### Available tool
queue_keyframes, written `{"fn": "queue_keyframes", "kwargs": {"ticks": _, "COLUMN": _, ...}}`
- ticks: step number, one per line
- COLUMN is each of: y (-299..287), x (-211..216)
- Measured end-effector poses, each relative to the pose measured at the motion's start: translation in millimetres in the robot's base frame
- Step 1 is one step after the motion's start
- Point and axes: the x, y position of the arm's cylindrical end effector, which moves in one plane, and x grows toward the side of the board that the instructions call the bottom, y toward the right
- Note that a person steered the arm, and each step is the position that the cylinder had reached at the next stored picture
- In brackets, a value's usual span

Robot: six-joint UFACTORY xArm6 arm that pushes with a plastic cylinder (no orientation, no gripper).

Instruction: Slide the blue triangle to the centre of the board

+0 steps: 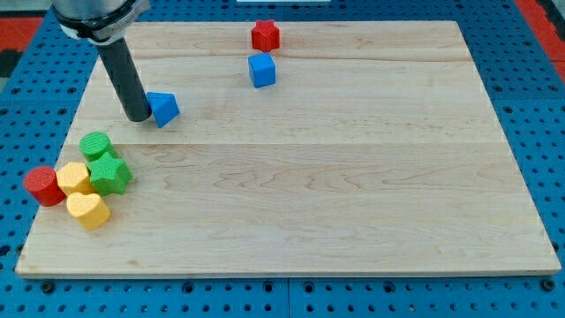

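Note:
The blue triangle lies on the wooden board in the upper left part of the view. My tip stands right at the triangle's left side, touching it or nearly so. The dark rod rises from there toward the view's top left.
A blue cube and a red star-shaped block sit near the top middle. At the left edge a cluster holds a green cylinder, a green star, a red cylinder, a yellow block and a yellow heart.

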Motion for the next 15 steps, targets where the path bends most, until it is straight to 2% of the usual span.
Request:
{"fn": "queue_keyframes", "kwargs": {"ticks": 3, "y": 27, "x": 1}}
{"fn": "queue_keyframes", "kwargs": {"ticks": 4, "y": 4, "x": 1}}
{"fn": "queue_keyframes", "kwargs": {"ticks": 6, "y": -6, "x": 1}}
{"fn": "queue_keyframes", "kwargs": {"ticks": 8, "y": -41, "x": -18}}
{"fn": "queue_keyframes", "kwargs": {"ticks": 10, "y": 80, "x": -24}}
{"fn": "queue_keyframes", "kwargs": {"ticks": 12, "y": 41, "x": -7}}
{"fn": "queue_keyframes", "kwargs": {"ticks": 13, "y": 94, "x": -7}}
{"fn": "queue_keyframes", "kwargs": {"ticks": 15, "y": 130, "x": -7}}
